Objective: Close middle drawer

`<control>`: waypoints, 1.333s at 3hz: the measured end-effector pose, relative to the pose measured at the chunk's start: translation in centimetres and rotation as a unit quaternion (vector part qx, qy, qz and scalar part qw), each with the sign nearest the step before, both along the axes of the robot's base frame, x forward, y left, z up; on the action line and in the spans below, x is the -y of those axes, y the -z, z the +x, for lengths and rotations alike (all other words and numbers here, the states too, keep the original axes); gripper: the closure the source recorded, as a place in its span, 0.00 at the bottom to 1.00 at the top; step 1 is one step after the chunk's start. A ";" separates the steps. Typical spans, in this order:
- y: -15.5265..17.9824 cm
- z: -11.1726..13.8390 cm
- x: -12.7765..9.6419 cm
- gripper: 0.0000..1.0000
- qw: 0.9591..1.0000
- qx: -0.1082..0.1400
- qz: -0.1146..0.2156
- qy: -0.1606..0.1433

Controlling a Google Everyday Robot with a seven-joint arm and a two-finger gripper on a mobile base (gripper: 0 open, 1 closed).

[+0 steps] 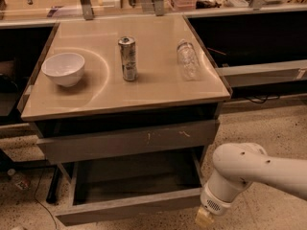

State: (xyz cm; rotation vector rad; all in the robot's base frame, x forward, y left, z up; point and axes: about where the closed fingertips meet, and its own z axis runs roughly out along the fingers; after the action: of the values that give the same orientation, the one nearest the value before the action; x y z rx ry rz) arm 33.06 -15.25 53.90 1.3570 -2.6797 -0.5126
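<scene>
The middle drawer (pixel 125 206) is pulled far out of the cabinet, low in the camera view. It has a plain grey front and a dark bare interior (pixel 136 176). Above it sits the taller grey drawer front with white scuff marks (pixel 129 140), slightly out from the cabinet. My white arm (pixel 244 169) comes in from the lower right. My gripper (pixel 203 218) hangs at its end, just in front of the middle drawer's front right corner, close to the floor.
On the tan cabinet top (pixel 158 87) stand a white bowl (pixel 64 68), a metal can (pixel 127 58) and a clear plastic bottle (pixel 187 60) lying down. Speckled floor (pixel 268 123) lies to the right. Dark shelving flanks the cabinet on both sides.
</scene>
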 end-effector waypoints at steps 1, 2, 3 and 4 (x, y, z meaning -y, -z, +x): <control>0.3 -0.2 -0.1 1.00 1.000 -0.004 0.003 0.000; 0.7 -0.3 -0.2 1.00 1.000 -0.006 0.012 -0.003; 3.7 1.4 -1.1 1.00 1.000 0.004 0.028 0.011; 7.2 5.7 -1.9 1.00 0.998 0.037 0.028 0.047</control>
State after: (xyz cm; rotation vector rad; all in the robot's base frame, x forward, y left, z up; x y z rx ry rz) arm 38.76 -13.35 46.71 1.2923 -2.8214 -0.5612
